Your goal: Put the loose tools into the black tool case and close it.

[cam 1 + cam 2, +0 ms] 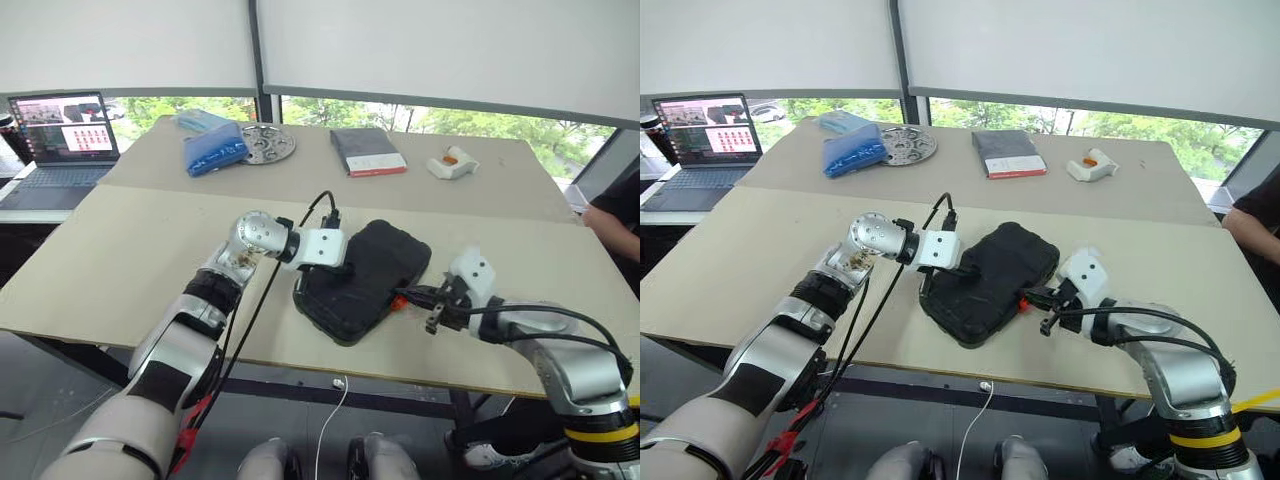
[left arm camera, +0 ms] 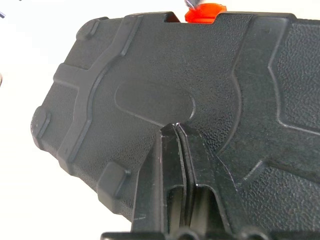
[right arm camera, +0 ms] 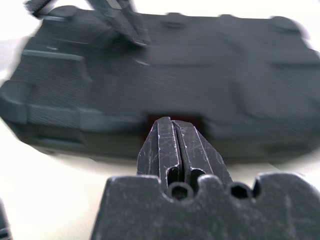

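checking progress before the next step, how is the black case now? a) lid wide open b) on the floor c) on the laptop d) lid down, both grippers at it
d: the case lies lid down on the table, with the shut left gripper on its lid and the shut right gripper at its orange latch.

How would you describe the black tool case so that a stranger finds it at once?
Look at the near half of the big beige table, between the robot's two arms. The black tool case lies there closed and flat. Unlike the thin grey book with a red stripe farther back, it is thick, rough-textured and has a small orange latch.
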Tool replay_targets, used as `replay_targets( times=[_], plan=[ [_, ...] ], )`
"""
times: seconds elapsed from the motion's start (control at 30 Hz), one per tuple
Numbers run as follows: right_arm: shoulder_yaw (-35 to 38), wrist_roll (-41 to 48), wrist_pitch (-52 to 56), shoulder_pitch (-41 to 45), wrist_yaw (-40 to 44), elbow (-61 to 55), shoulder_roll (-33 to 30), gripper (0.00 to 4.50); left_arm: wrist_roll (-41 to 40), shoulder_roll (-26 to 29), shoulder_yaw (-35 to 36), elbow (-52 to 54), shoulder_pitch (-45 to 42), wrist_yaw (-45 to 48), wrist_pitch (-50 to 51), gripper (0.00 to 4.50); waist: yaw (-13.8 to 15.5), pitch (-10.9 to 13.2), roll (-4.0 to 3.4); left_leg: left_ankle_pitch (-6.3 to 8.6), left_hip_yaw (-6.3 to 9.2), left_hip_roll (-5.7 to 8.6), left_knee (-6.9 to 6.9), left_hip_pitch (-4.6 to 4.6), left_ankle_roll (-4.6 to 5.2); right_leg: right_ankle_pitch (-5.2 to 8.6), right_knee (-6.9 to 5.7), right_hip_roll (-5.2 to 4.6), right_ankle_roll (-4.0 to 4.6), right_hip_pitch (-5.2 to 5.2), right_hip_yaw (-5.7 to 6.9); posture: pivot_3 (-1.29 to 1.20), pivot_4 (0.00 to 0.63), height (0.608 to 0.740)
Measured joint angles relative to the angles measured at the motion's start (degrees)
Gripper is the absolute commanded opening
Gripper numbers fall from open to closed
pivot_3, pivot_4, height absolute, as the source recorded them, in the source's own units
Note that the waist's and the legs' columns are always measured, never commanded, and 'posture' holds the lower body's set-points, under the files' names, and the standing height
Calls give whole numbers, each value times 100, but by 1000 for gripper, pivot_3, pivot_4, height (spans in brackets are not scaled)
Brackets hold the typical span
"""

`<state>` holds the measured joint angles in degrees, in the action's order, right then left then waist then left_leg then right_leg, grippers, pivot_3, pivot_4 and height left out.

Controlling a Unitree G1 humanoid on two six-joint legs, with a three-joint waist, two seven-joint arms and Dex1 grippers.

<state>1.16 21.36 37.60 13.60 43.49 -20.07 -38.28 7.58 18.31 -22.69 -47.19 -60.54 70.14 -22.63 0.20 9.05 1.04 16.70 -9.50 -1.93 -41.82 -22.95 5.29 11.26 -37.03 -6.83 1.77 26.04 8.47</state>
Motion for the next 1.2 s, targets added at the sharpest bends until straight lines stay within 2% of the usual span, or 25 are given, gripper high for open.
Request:
replay_targets(
  times=[0.17,0.3,0.4,0.57,0.73,0.97,1.2],
  plan=[
    [93,26,2,-94,-7,-18,-129,0,0,-22,4,-38,-28,26,-56,100,26,-4,0,-5,-4,4,-1,-5,-8,0,6,-4,0,0,-1,0,150,718],
    [788,286,152,-243,45,-130,-477,0,0,17,19,-62,-23,24,-94,100,33,-5,-1,-4,-3,3,0,-5,-7,0,9,-3,0,0,-1,0,150,718],
    [964,309,161,-603,132,-142,-667,0,0,47,24,-90,-19,21,-95,100,22,-15,3,2,-1,-1,5,1,3,0,12,4,0,-2,-2,0,150,718],
    [321,-1,-10,-820,137,11,-549,0,1,78,36,-157,-27,-5,-95,100,-20,-21,-7,12,-1,-1,6,2,20,-1,11,3,-2,-1,-3,0,150,718],
    [-234,-282,-179,-241,59,284,-230,0,5,32,40,-243,-74,-41,-95,100,-15,-23,-11,12,-1,0,5,0,20,-3,10,0,-4,2,-1,0,150,718],
    [-313,-319,14,342,28,479,-40,0,12,104,104,-435,-143,-94,-96,100,-108,-22,-10,-1,-2,-4,6,-7,0,-3,6,6,-4,11,-2,0,150,718],
    [-390,-452,-248,295,166,363,-167,0,12,38,140,-313,-61,-89,-97,100,-65,-25,-15,-2,-2,-2,6,-10,-5,-1,19,2,-1,7,1,0,150,718]
  ],
)
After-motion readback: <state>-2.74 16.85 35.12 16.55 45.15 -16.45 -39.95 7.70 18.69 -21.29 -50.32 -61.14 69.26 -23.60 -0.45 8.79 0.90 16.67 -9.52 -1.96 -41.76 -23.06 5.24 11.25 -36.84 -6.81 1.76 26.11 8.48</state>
